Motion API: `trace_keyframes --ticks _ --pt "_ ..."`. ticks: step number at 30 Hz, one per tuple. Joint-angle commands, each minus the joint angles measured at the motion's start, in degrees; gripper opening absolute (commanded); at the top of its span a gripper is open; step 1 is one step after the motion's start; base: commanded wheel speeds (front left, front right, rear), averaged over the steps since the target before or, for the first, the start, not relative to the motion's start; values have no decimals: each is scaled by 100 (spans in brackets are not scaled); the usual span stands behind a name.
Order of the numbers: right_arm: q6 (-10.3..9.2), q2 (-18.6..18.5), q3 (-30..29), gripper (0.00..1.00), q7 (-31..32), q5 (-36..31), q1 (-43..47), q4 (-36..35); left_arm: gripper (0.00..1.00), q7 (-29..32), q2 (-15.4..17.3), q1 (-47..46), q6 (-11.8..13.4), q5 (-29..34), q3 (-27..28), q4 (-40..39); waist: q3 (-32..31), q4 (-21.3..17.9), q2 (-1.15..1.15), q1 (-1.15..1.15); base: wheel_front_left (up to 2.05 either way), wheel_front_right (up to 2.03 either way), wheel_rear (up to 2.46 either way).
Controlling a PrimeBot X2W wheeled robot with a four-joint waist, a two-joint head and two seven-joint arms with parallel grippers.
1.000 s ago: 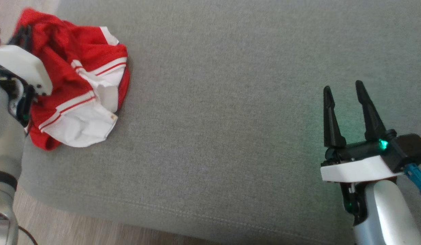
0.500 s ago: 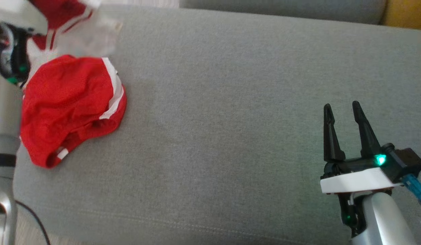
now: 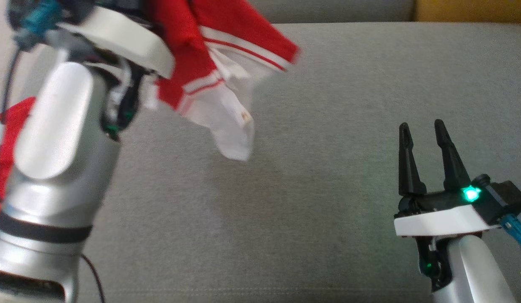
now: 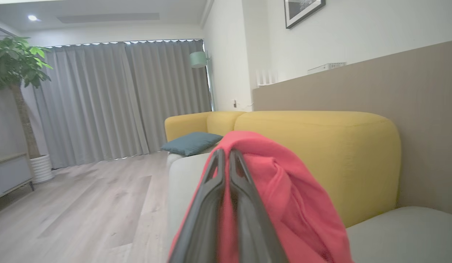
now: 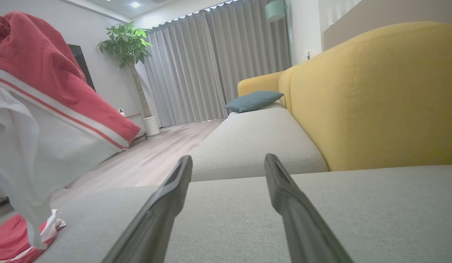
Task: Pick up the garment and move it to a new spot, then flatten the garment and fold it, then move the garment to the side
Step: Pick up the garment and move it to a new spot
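Aloft, the left tool (image 4: pixel 226 155) pinches the garment (image 3: pixel 188 46) over the sofa (image 3: pixel 336 105).

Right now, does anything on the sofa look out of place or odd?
Nothing is damaged or spilled. The red and white garment hangs crumpled from the shut left tool, above the grey cushion, with another red garment lying on the cushion's left side. The right tool hovers open, apart from it.
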Motion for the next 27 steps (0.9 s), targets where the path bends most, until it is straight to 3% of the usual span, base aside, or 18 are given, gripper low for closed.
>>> trace_keyframes --ticks 1,8,16,17,18,23,27 --pt "23 -25 160 100 -52 51 -231 -242 0 67 84 -219 32 1 97 -295 104 -294 0 0 0 0 0" --pt "23 -25 326 100 -52 214 -468 -423 0 122 -380 -88 60 86 -392 -384 410 -1096 0 0 0 0 0" --pt "23 -25 566 100 -52 412 -631 -567 0 -361 -718 -175 -60 133 -666 334 717 -1782 0 0 0 0 0" --pt "23 -25 577 100 -52 426 -633 -579 29 -457 -721 -203 -72 165 -685 469 741 -1810 0 0 0 0 0" --pt "23 -25 581 100 -52 434 -632 -587 100 -537 -709 -232 -70 207 -697 621 755 -1824 0 0 0 0 0" --pt "23 -25 538 100 -52 406 -594 -572 100 -832 -601 -352 -59 280 -609 1201 764 -1693 0 0 0 0 0" --pt "23 -25 407 100 -52 296 -532 -494 100 -975 -483 -270 -35 271 -422 1304 597 -1235 0 0 0 0 0"
